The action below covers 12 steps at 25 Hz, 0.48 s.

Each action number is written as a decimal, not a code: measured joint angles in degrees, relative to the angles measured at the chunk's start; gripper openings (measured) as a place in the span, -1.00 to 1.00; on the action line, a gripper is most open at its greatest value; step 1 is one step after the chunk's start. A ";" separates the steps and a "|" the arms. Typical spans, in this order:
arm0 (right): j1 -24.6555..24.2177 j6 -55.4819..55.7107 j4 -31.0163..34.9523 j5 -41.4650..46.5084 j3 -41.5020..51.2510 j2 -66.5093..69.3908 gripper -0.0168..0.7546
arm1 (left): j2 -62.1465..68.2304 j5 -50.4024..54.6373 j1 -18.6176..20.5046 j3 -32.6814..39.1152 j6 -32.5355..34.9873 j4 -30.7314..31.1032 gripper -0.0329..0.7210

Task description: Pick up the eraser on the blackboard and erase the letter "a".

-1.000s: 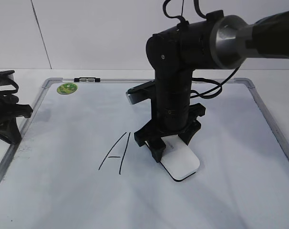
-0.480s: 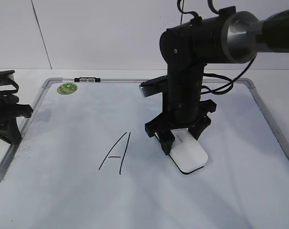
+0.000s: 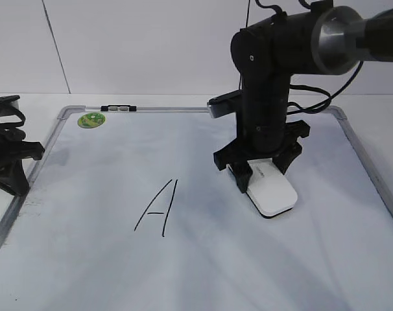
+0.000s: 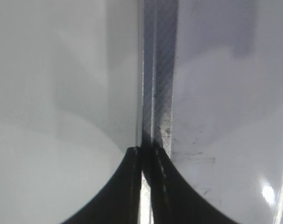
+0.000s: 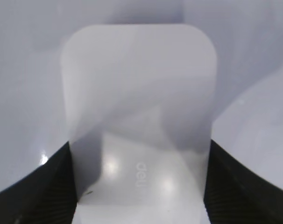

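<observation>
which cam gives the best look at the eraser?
Right wrist view: the eraser fills the frame, gripped at both sides by the right hand. Exterior view shows it small, partly behind the hand. Left wrist view shows none of it.

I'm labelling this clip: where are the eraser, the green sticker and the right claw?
eraser (image 3: 273, 194): exterior view, white top face.
green sticker (image 3: 91, 120): exterior view, its centre.
right claw (image 3: 260, 176): exterior view, midway between fingertips.

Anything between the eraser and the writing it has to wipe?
Nothing visible. The right end effector is shut on the eraser, which sits on the blackboard. Bare board lies between it and the only writing in view, the capital "A" to its left. No lowercase "a" shows.
</observation>
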 joint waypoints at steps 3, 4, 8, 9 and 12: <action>0.00 0.00 1.00 0.13 -0.96 0.00 0.50 | 0.00 0.00 0.00 0.00 0.00 0.00 -0.88; 0.00 0.00 1.14 0.25 -1.34 0.00 0.50 | 0.00 0.00 0.00 0.00 0.00 0.00 -0.88; 0.00 0.00 1.36 0.39 -2.03 -2.73 0.50 | 0.00 0.00 0.00 0.00 0.00 -0.24 -0.88; 0.00 0.00 1.46 0.46 -2.03 -3.90 0.50 | 0.00 0.00 0.00 0.00 0.00 -0.32 -0.88; 0.00 0.12 1.46 0.65 -2.23 -7.13 0.50 | 0.00 0.00 0.00 0.00 0.00 -0.62 -0.88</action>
